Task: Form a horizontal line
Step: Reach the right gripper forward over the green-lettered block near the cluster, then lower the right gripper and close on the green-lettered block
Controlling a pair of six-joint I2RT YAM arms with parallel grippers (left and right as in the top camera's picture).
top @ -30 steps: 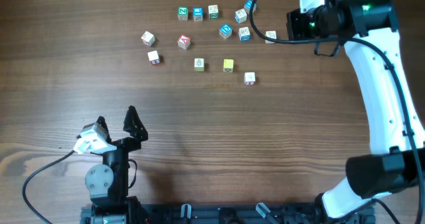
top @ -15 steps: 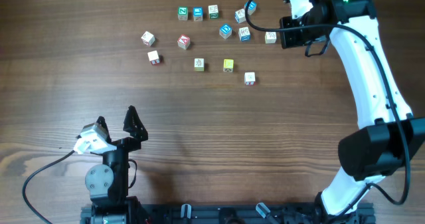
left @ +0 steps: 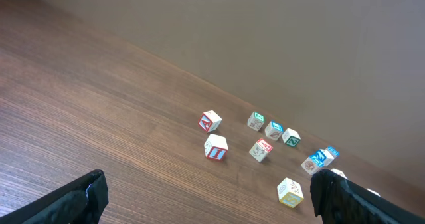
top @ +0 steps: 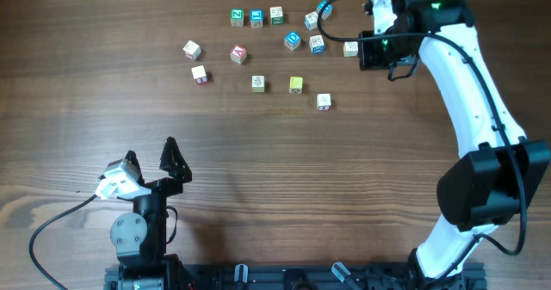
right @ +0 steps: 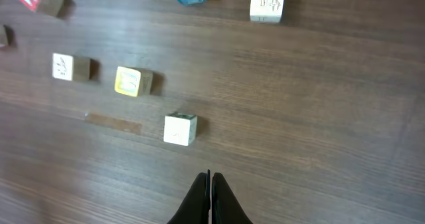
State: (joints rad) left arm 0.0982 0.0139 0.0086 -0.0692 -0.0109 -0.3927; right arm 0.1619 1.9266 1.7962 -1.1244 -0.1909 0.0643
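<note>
- The line (right: 133,81) was only half made, at the far middle of the table (top: 258,195). The cream cube (top: 257,83) and the yellow cube (top: 296,84) were level, but the white cube (top: 324,101) sat near them and lower.
- Your right claw (right: 210,184) was pressed shut with nothing in it, near the white cube and not touching it.
- Your left claw (top: 150,151) stood wide open and empty, well apart from the cubes.
- I judged the cubes to be light, stiff wood, not fragile. Their smooth faces could slip or turn.
- To lift one, you needed to take it squarely on two opposite flat faces, never on the corners.
- A push with shut fingers would probably move a cube easily, but an off-centre push would spin it.
</note>
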